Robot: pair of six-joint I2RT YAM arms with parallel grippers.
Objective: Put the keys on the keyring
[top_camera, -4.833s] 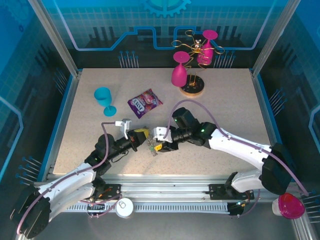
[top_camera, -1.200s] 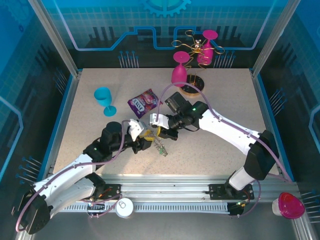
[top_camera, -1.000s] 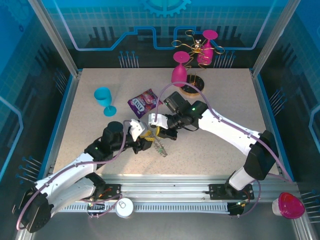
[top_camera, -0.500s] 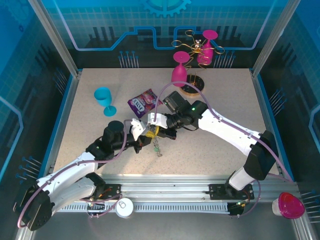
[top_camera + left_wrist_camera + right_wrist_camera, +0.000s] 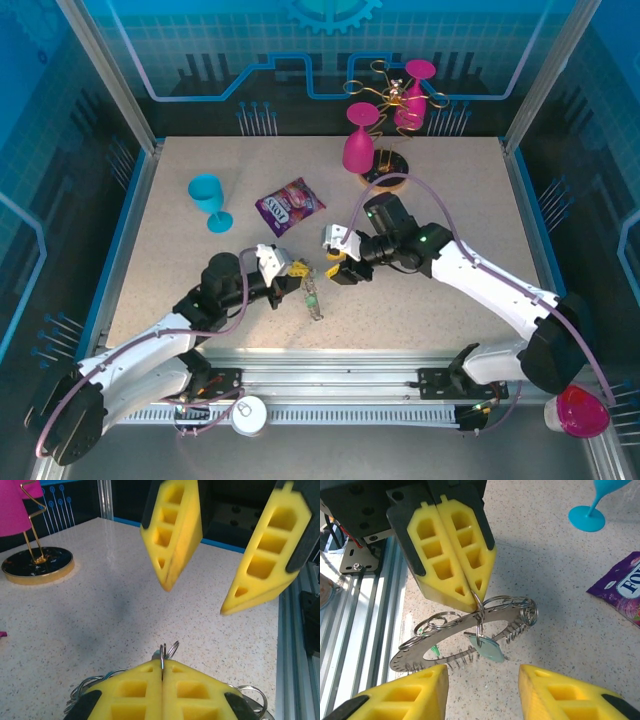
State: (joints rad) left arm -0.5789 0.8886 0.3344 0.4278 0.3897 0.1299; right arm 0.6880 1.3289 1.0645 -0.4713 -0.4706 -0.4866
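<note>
Left gripper (image 5: 472, 594) clamped on keyring (image 5: 502, 614) rim (pale key (image 5: 489, 650) dangling) — right gripper (image 5: 481, 670) spread apart, just beside.

The left arm (image 5: 150, 340) is stretched low from its base, forward and in toward the right arm (image 5: 490, 288), which is bent at the elbow and reaches back across to meet it. The two wrists are pointed at each other, tips facing and near, but apart. The left gripper (image 5: 293, 272) is seen fully closed, its yellow pads (image 5: 452, 565) pressed flat together, with a wire loop of the keyring (image 5: 500, 619) pinched at their tips. The right gripper (image 5: 337, 267) is seen open, its pads (image 5: 172, 530) spread well apart and touching nothing, just ahead of the left gripper's tips.
</note>
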